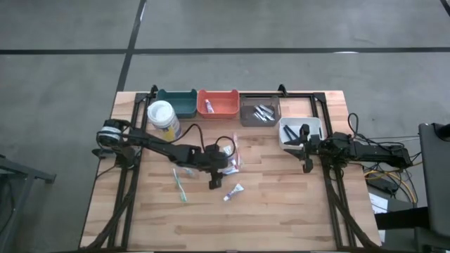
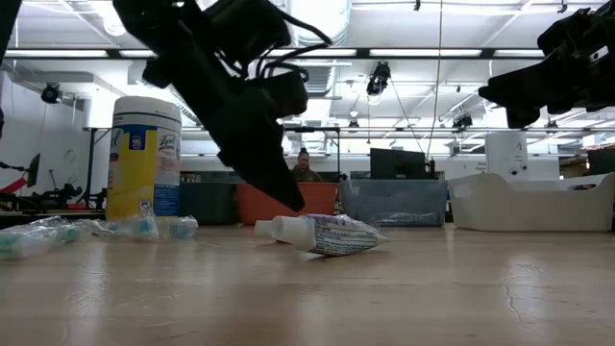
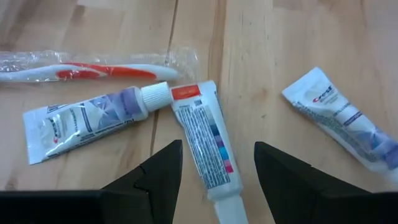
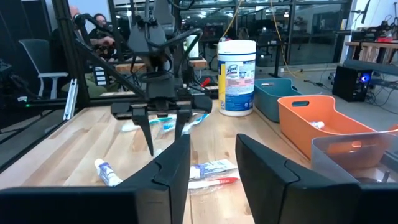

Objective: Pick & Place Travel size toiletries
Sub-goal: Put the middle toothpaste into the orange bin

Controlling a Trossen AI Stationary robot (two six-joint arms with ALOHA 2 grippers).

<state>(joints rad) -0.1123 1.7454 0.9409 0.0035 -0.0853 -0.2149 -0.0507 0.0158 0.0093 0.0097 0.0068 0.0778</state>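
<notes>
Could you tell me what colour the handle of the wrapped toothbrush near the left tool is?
White with orange-red, clearest in the left wrist view: the wrapped toothbrush.

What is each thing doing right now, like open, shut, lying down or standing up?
left gripper: open, above a toothpaste tube
toothpaste tube: lying flat, capped
wrapped toothbrush: lying flat
right gripper: open, empty, by the white bin
wipes canister: upright, lid shut
</notes>
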